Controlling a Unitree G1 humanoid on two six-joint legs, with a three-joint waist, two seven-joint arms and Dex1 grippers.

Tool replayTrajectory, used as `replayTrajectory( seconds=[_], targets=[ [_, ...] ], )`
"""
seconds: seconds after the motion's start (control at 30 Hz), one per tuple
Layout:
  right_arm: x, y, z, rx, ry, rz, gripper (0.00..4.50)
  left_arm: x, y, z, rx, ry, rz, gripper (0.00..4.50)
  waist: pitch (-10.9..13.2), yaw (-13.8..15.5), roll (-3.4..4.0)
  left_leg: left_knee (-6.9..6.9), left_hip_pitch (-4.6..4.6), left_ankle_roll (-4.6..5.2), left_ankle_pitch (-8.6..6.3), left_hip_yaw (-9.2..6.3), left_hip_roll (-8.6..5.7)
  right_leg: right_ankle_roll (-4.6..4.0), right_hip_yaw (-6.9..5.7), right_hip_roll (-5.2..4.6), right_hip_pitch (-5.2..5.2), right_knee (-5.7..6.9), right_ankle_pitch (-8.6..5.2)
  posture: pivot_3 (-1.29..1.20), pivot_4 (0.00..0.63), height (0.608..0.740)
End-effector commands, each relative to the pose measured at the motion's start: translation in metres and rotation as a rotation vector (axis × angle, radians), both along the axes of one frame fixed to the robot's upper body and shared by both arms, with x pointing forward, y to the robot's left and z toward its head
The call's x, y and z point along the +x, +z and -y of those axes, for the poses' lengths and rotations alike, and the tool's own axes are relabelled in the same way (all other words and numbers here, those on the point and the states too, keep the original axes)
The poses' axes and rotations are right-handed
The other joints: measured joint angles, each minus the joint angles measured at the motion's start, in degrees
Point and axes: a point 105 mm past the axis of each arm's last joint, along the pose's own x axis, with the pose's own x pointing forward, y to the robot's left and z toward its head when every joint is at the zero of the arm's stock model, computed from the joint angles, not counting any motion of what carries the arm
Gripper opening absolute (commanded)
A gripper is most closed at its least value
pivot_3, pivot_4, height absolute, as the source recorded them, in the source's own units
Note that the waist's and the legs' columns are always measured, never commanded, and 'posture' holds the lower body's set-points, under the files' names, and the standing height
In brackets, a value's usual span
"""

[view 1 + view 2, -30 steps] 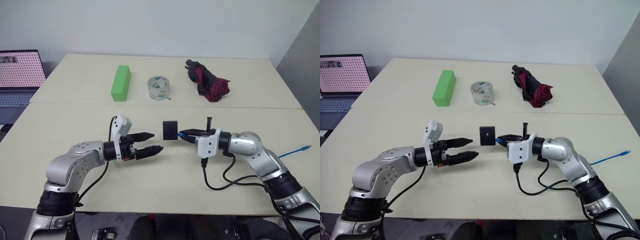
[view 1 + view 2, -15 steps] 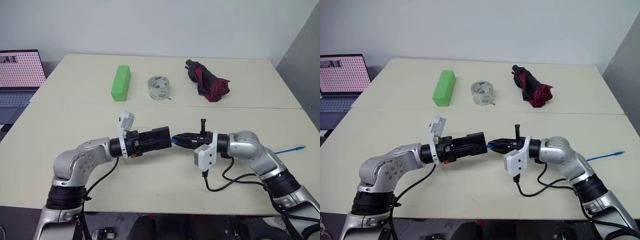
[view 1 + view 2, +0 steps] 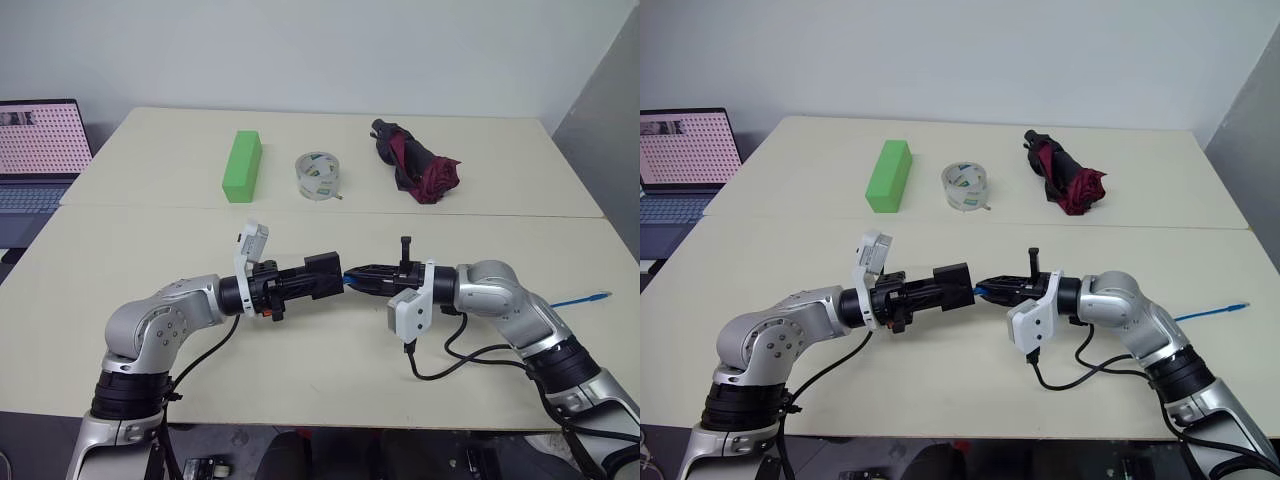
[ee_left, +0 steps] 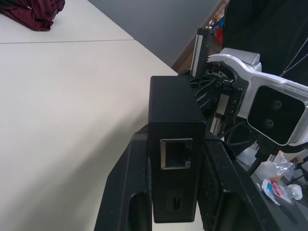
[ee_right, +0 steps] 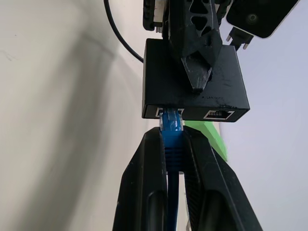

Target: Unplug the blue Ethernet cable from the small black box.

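Green block [image 3: 241, 166], tape roll [image 3: 318, 175] beside it.

**Four cameras, one shared meeting point**

Looked down and forward from head height over the table [image 3: 330, 390], both eyes alike. Sat close at each wrist, facing one another along the fingers. Shared the small black box [image 4: 174, 144], seen from opposite sides at near range.
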Motion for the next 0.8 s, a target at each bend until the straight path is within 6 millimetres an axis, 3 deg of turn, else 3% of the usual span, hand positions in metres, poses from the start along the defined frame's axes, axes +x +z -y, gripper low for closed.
replayTrajectory(
  seconds=[0.03,0.23,0.37,0.57,0.8],
  targets=[
    [-0.007,0.013,-0.001,0.006,0.055,0.019,1.11,0.001,0.008,-0.002,0.004,0.006,0.038,0.78,0.0,0.0,0.0,0.0,0.0,0.0,0.0,0.0,0.0,0.0,0.0,0.0,0.0,0.0,0.0,0.0,0.15,0.74],
    [-0.012,0.015,0.015,-0.046,0.008,-0.158,2.52,-0.001,0.008,-0.001,0.018,-0.027,0.05,0.78,0.0,0.1,0.0,0.0,0.0,0.0,0.0,0.0,0.0,0.0,0.0,0.0,0.0,0.0,0.0,0.0,0.15,0.74],
    [-0.025,0.028,0.022,0.039,-0.05,-0.448,3.43,-0.005,0.006,0.001,0.066,-0.08,0.09,0.78,0.0,0.1,0.0,0.0,-0.01,0.0,0.0,-0.03,0.01,0.0,-0.01,0.0,0.01,-0.01,0.0,0.0,0.15,0.74],
    [-0.035,0.036,0.016,0.234,-0.119,-0.942,3.46,-0.009,0.014,0.005,0.084,-0.152,0.16,0.78,0.0,0.1,0.0,0.0,-0.02,0.01,-0.01,-0.08,0.0,0.0,-0.04,0.0,0.03,-0.02,0.0,0.0,0.15,0.74],
    [-0.024,0.029,0.009,0.327,-0.17,-1.18,3.46,-0.015,0.024,0.011,0.089,-0.216,0.208,0.78,0.0,0.1,0.0,-0.01,-0.05,0.02,-0.01,-0.08,-0.03,0.0,-0.03,0.0,0.02,-0.06,0.0,0.0,0.15,0.74]
  ],
)
